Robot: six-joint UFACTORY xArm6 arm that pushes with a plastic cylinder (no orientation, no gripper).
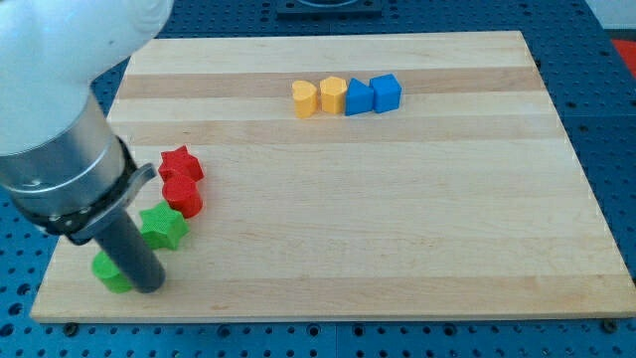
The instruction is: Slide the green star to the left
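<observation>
A: Where is the arm?

B: It comes in from the view's top left, its big white and grey body hanging over the table's (397,229) left edge. The dark rod slants down toward the view's bottom right, and my tip (149,287) rests near the bottom-left corner, against the right side of a green block (110,272) whose shape is partly hidden.

A: And the end effector, is it clenched or released?

B: It is a plain rod with nothing that opens or clamps; it holds nothing.

A: Where is the green star (164,227)?

B: Just above and to the right of my tip, close beside the rod. It touches the lower red block (184,196), which sits under a red star (181,163).

A: Which way does it point?

B: It lies flat, arms spreading all round, so I cannot tell any long axis.

A: Anything else?

B: Near the view's top, a row: two yellow blocks (318,97) and two blue blocks (373,95), side by side.
</observation>
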